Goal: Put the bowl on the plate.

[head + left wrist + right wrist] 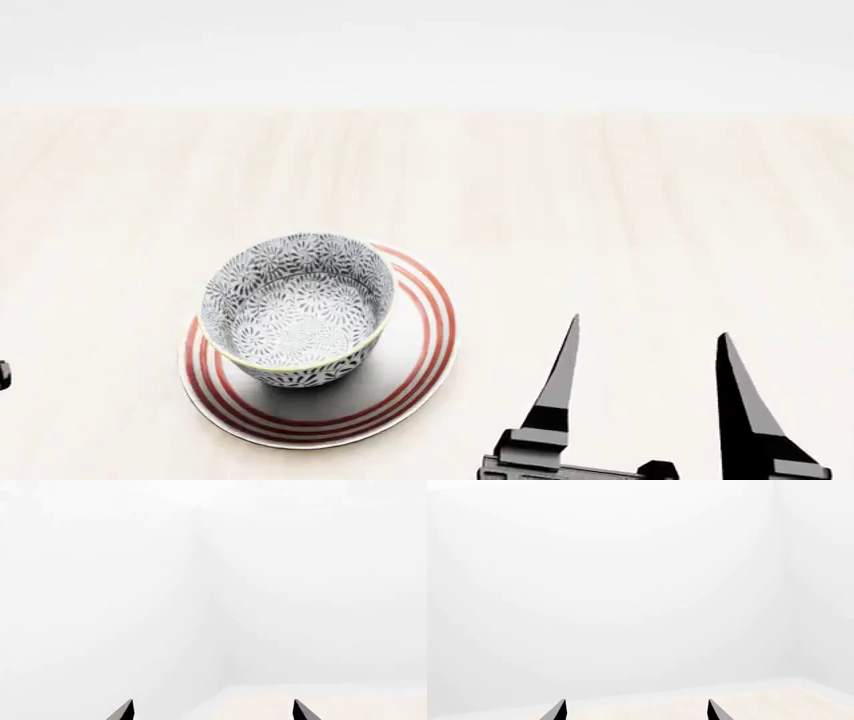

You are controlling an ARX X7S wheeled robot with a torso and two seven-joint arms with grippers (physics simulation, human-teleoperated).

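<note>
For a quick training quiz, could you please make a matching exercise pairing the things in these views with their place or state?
Things:
1. grey-and-white floral ceramic bowl
2. white ceramic plate with red-orange rings
3. right gripper
4. pale wooden table

Descriptions:
A. open and empty, apart from the dishes
B. lies flat under another dish
C. stands upright, off-centre on a dish
D. bears everything else

Pairs: 1-C, 2-B, 3-A, 4-D

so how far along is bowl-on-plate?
Looks done: the grey-and-white floral ceramic bowl sits upright on the white red-ringed plate, off-centre toward its far-left rim. Nothing in hand: right gripper is open, clear of both; left gripper open too. Nothing visibly left.
</note>
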